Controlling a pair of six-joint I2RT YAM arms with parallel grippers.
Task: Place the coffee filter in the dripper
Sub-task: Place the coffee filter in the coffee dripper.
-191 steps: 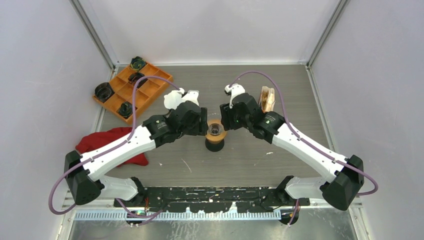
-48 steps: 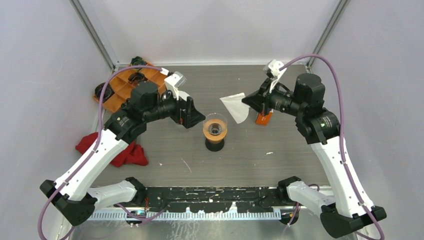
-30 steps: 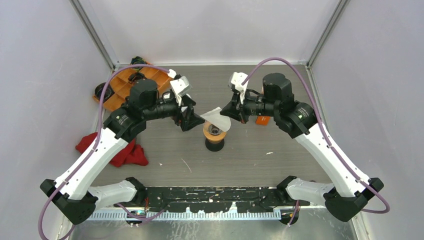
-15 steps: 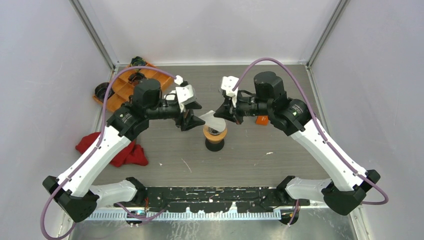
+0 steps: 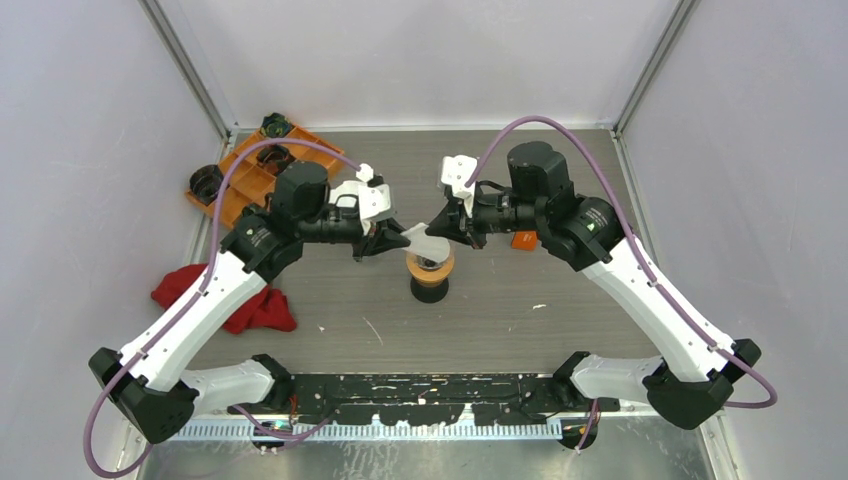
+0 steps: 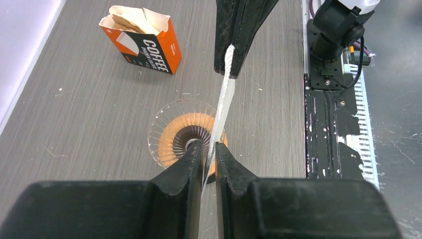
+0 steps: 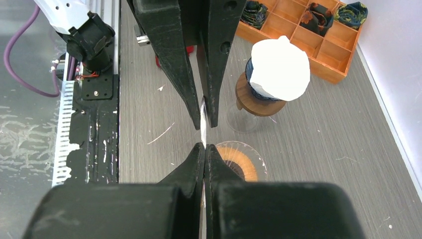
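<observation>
Showing the coffee filter (image 6: 223, 107) edge-on, wrist views confirm left claw (image 6: 208, 149) and right claw (image 7: 204, 148) pinch it over the dripper (image 6: 171, 135).

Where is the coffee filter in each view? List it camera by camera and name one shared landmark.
Top external: coffee filter at centre, over the dripper.
Left wrist: coffee filter edge-on, a white strip up the middle, over the dripper.
Right wrist: coffee filter edge-on, a thin sliver at centre; dripper lower right.
Shared landmark: the orange-and-glass dripper.
</observation>
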